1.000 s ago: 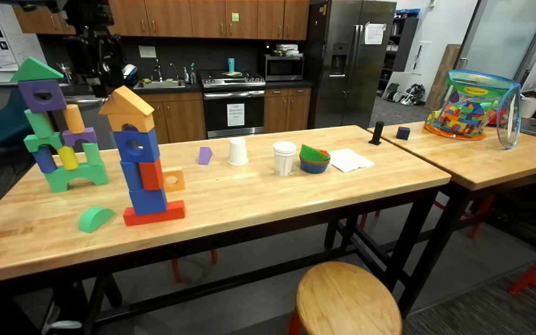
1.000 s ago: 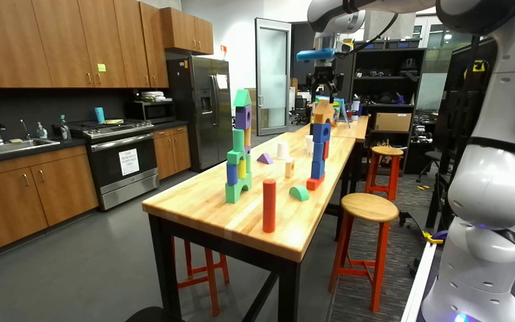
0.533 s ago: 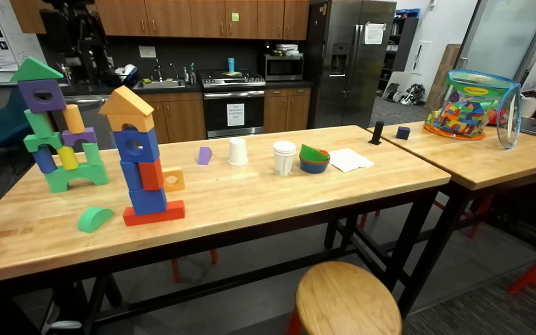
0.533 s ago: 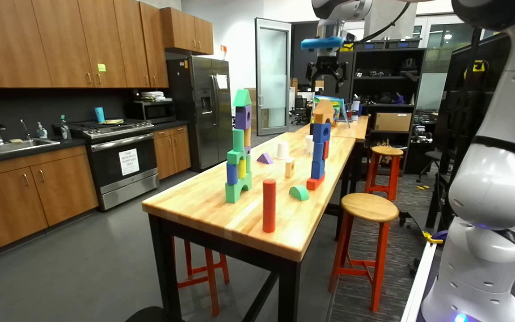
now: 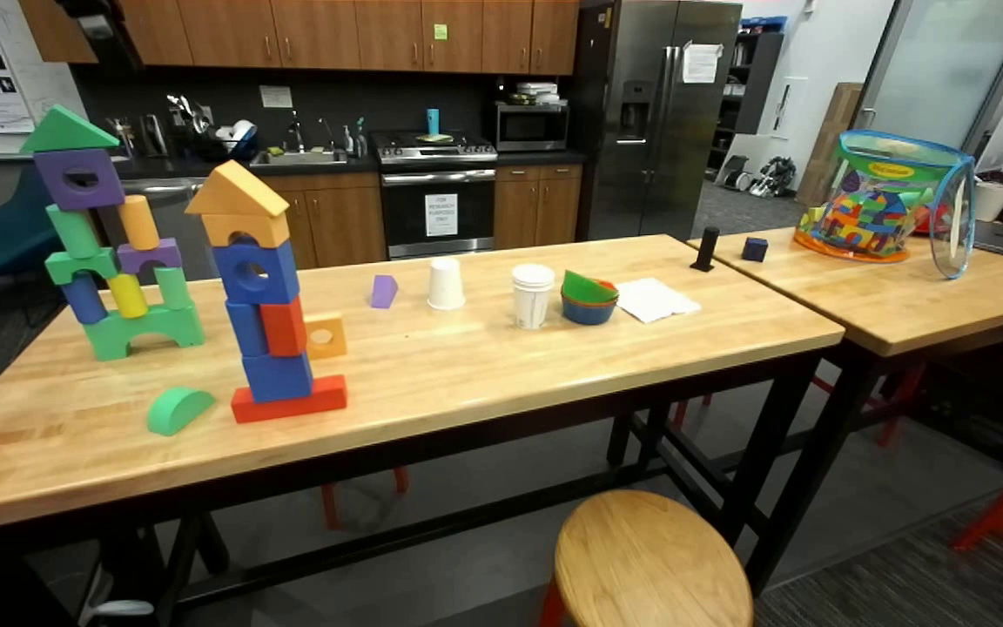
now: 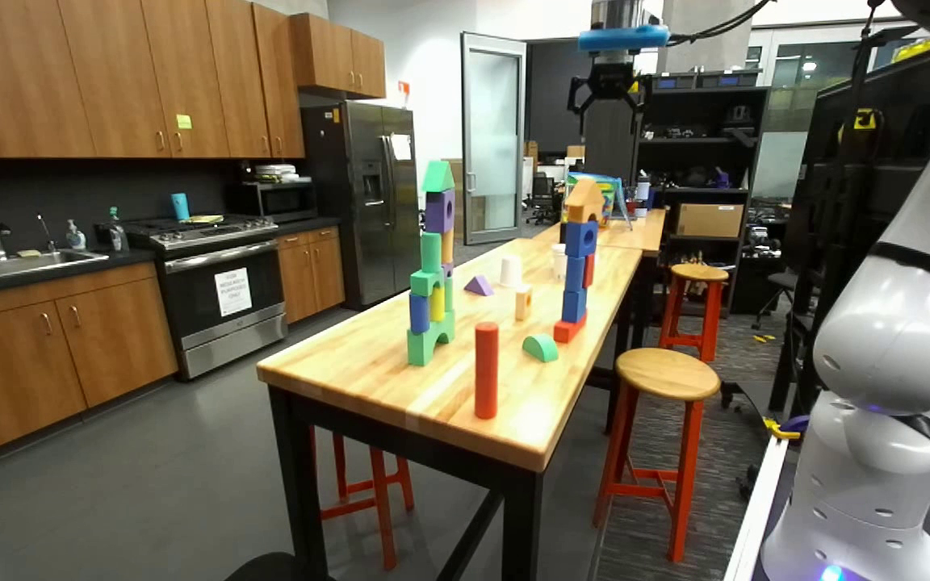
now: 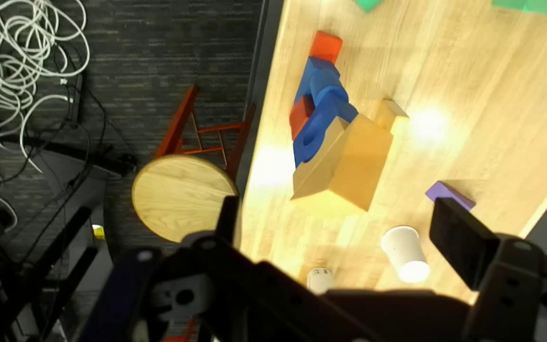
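My gripper (image 6: 609, 123) is open and empty, high above the table. In the wrist view the gripper (image 7: 335, 223) has its fingers wide apart, with bare tabletop and cups far below between them. Nearest is a block tower topped by an orange triangular block (image 7: 349, 166), also topmost in both exterior views (image 5: 240, 192) (image 6: 585, 194). Beneath it are an orange arch (image 5: 245, 230), a blue block with a hole (image 5: 255, 280), more blue and red blocks, and a long red base block (image 5: 327, 396). The gripper does not touch the tower. In an exterior view only a dark lower part shows at the top left.
A second tower with a green triangular top (image 5: 68, 132) stands nearby. A red cylinder (image 6: 486, 371), green half-round (image 5: 178, 411), orange block with a hole (image 5: 327, 336), purple block (image 5: 384, 292), white cups (image 5: 445, 284) and bowls (image 5: 589, 311) stand on the table (image 5: 467, 374).
My gripper has risen away from above the orange-topped tower, and its fingers look wider apart in an exterior view. The towers and other blocks have not visibly moved.
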Controlling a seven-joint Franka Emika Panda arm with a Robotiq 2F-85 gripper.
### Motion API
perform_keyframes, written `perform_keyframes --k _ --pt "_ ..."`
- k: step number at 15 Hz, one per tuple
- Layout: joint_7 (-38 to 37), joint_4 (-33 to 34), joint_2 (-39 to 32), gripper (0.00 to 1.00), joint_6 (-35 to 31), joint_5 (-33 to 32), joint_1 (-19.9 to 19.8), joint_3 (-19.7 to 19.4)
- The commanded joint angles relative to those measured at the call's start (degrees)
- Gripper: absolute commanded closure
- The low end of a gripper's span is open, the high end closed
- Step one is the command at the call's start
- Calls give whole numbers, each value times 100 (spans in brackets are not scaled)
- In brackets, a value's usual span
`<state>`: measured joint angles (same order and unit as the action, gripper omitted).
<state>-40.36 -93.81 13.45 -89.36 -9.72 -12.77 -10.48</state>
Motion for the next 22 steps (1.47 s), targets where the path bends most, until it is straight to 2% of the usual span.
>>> perform_keyframes --k 1,2,8,10,17,22 --pt "873 -431 298 0 -361 -483 15 117" --pt "535 -94 86 0 -92 -210 -56 74" --pt "600 -177 106 0 -153 -299 -65 93" --pt "1135 -257 176 0 -142 -719 0 185" --pt "3107 -388 338 0 6 -955 196 253" --pt "4325 -735 579 0 -404 -949 433 274"
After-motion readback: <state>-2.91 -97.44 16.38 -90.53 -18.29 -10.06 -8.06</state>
